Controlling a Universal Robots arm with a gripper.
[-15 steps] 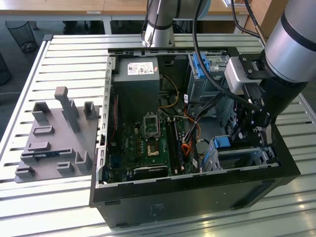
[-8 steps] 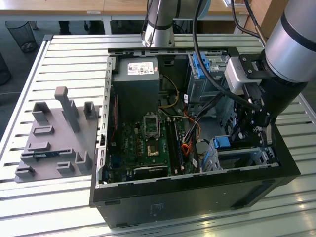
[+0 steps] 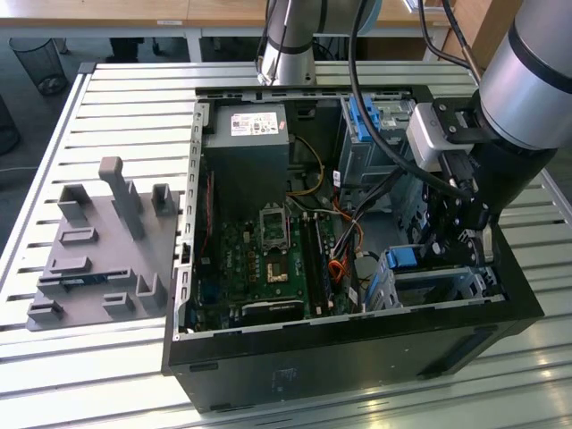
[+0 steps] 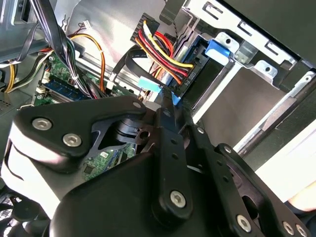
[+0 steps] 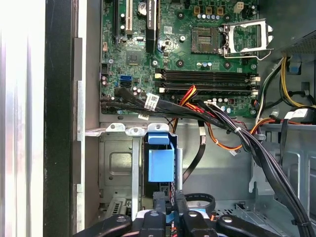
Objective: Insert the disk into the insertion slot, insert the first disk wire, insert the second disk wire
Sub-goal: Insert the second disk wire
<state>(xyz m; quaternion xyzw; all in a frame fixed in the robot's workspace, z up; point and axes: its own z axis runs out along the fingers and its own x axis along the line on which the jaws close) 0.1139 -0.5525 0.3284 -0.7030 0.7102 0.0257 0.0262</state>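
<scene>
Silver and grey, the arm (image 3: 536, 71) in the exterior view reached down from the exterior view's right into the open computer case (image 3: 357, 349), its black gripper (image 3: 460, 241) lowered into the corner nearest the camera on that side. There the gripper hung over the low metal cage (image 3: 447, 284), the insertion slot, where the blue edge of the disk (image 3: 404, 259) showed just beside the fingers. The green motherboard (image 3: 259, 259) lay in the middle of the case, with the grey power supply (image 3: 246, 143) beyond it. The case stood on a slatted metal table (image 3: 116, 107); a grey plastic fixture (image 3: 98, 250) sat on the slats toward the exterior view's left. Past the table were a wooden desk edge (image 3: 89, 9) and a mesh bin (image 3: 40, 63) on the floor.

In the second wrist view, the black linkage of the gripper (image 4: 168, 106) filled the foreground. Its fingers (image 4: 165, 98) appeared drawn close together by a small light-blue connector (image 4: 149, 84) on a flat black cable, though I could not tell whether they gripped it. Just beyond, a bundle of red, yellow and black wires (image 4: 163, 54) ran into a black plug at the disk's blue carrier (image 4: 217, 49), seated in the cage (image 4: 247, 98).

In the first wrist view, the fingertips (image 5: 159, 205) pointed at the blue carrier (image 5: 161, 163) sitting inside the cage (image 5: 116, 168), with black cables (image 5: 187, 112) crossing above it and the motherboard (image 5: 187, 44) beyond.
</scene>
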